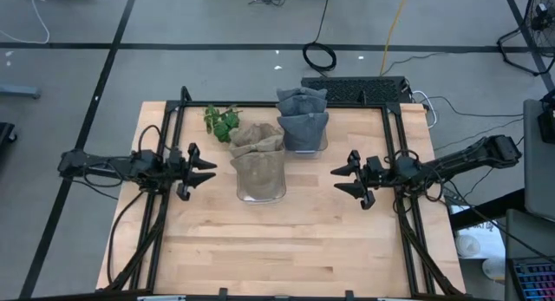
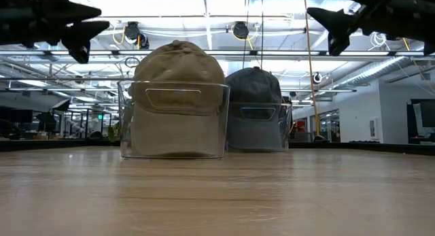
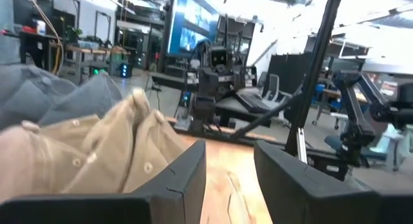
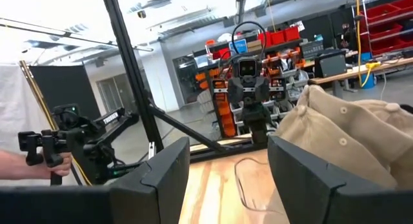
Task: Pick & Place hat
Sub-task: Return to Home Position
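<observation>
Several tan hats [image 1: 257, 147] sit stacked in a clear bin [image 1: 261, 186] at the table's middle; in the low view the tan hats [image 2: 178, 73] rise above the bin's rim. Grey hats [image 1: 303, 114] fill a second clear bin behind it, also seen as grey hats [image 2: 254, 86] in the low view. My left gripper [image 1: 206, 171] hovers open above the table, left of the tan hats [image 3: 97, 153]. My right gripper [image 1: 343, 180] hovers open to their right, with the tan hats [image 4: 348, 133] in its view.
A green plant sprig [image 1: 221, 121] lies on the table left of the grey hats. A black frame [image 1: 390, 119] borders the table, and a keyboard [image 1: 355, 88] lies past its right edge. A person's hand [image 4: 32, 162] shows beyond the table. Bare wood [image 1: 286, 240] spreads toward the near edge.
</observation>
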You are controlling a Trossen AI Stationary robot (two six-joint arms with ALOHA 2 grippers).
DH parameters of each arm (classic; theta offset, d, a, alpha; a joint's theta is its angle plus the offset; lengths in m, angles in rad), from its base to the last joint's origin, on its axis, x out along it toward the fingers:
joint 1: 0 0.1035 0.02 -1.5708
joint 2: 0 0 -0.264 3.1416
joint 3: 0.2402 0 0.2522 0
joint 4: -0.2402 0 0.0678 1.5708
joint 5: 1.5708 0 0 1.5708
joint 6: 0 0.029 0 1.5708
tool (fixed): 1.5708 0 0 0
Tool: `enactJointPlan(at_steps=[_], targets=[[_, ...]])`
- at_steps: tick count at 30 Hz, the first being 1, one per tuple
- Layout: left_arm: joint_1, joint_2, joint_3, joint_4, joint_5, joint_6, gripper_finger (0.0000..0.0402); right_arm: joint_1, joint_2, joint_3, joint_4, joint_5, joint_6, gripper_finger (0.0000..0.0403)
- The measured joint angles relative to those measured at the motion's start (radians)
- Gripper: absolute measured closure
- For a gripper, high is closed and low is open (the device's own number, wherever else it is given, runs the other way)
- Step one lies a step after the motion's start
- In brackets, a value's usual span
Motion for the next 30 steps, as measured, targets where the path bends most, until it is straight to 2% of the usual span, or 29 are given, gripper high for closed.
enactJointPlan(at_steps=[7,15,21,30], targets=[[0.0,0.0,-0.027,0.006,0.013,-0.005,0.0253,0.0,0.0,-0.045,0.007,-0.001,0.0,0.0206],[0.0,0.0,-0.027,0.015,0.014,0.009,0.026,0.0,-0.002,-0.162,0.216,-0.002,-0.01,0.0206],[0.0,0.0,-0.027,0.017,0.014,0.007,0.0264,-0.001,-0.049,-0.17,0.213,0.029,-0.055,0.0206],[0.0,0.0,-0.027,0.044,0.015,0.029,0.0253,-0.001,-0.257,-0.172,-0.065,0.056,-0.068,0.0206]])
